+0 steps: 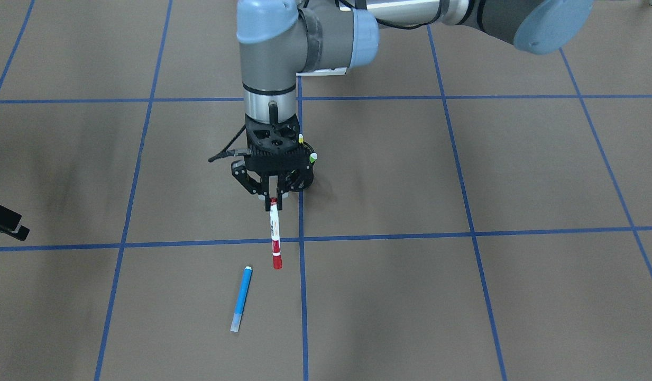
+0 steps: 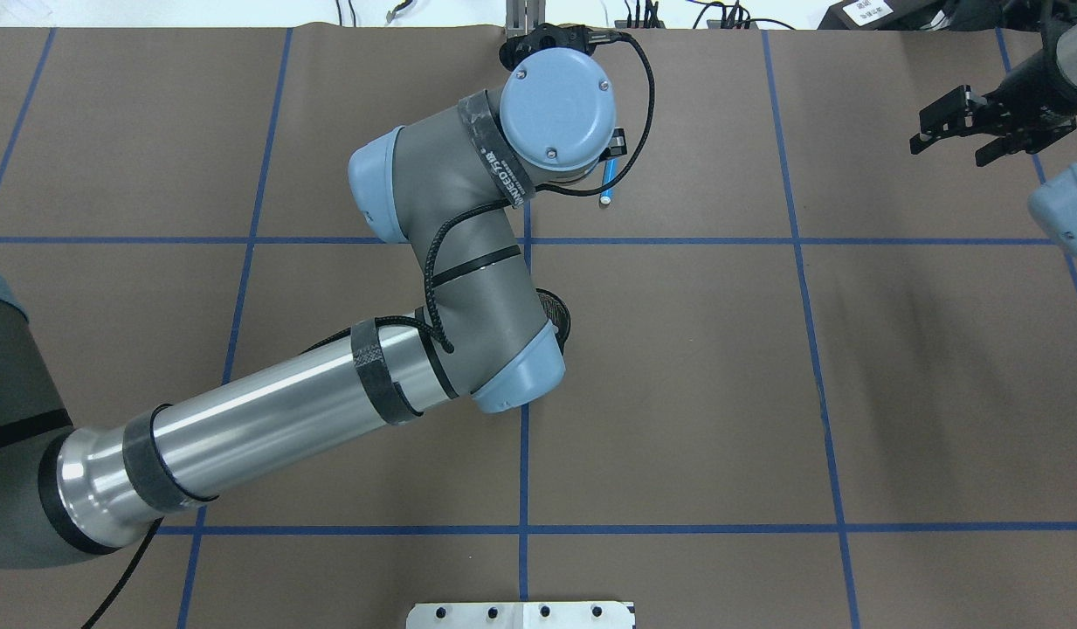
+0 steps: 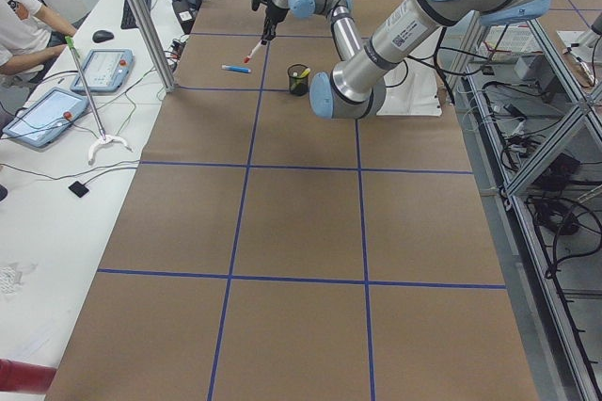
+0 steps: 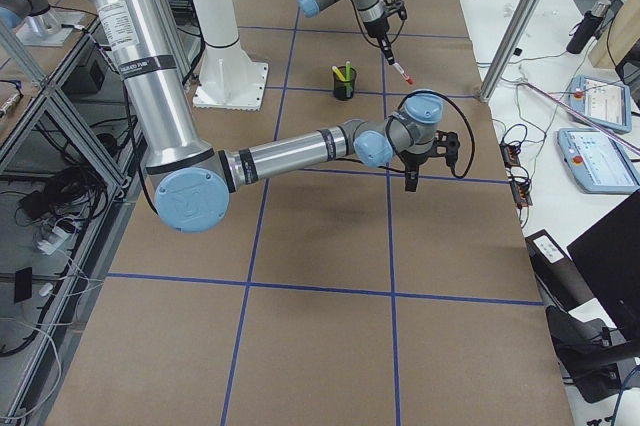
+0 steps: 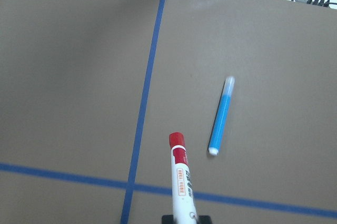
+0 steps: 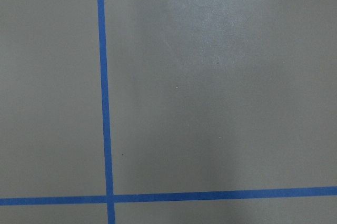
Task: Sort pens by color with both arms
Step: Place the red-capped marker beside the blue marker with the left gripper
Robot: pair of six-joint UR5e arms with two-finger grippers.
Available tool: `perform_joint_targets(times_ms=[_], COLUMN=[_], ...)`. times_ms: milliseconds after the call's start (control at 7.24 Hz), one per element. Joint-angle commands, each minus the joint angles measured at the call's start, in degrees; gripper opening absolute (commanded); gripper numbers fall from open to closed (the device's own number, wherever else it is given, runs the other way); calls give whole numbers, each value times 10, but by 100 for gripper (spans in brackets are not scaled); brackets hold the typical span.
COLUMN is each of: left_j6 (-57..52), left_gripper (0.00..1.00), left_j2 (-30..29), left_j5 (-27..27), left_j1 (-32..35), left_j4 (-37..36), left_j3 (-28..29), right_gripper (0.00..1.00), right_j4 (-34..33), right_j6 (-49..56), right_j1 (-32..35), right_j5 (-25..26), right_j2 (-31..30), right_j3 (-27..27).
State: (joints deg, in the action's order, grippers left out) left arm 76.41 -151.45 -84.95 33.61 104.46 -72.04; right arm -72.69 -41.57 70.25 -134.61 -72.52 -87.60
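pen, white with red cap [image 1: 275,233], hangs tilted, clamped in left gripper [image 1: 273,198]; blue pen [image 1: 241,299] lies near; right gripper [image 2: 950,148] is spread, empty.

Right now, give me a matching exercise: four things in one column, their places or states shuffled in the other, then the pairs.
1. red-capped pen
2. blue pen
3. green pen
4. right gripper

A. stands in the black mesh cup
B. empty, over the table
C. lies flat on the table
D. gripped by fingers of the left gripper

Pairs: 1-D, 2-C, 3-A, 4-B
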Motion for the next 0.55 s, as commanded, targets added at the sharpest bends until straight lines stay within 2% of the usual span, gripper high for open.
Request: perform_joint_targets(times_ms=[0,414], left_j6=[-27,-38], left_gripper=[0,0], left_j2=[1,-8], left_j5=[60,60], left_j1=[11,13], left_j4=[217,246], left_j3=[161,196], right_gripper=[99,99], right_j4=[0,0], right_j6=[-1,-2], right_j1=[-2,-2], right_j5=[5,5], right_j2=[5,4], right_j3=[1,-5])
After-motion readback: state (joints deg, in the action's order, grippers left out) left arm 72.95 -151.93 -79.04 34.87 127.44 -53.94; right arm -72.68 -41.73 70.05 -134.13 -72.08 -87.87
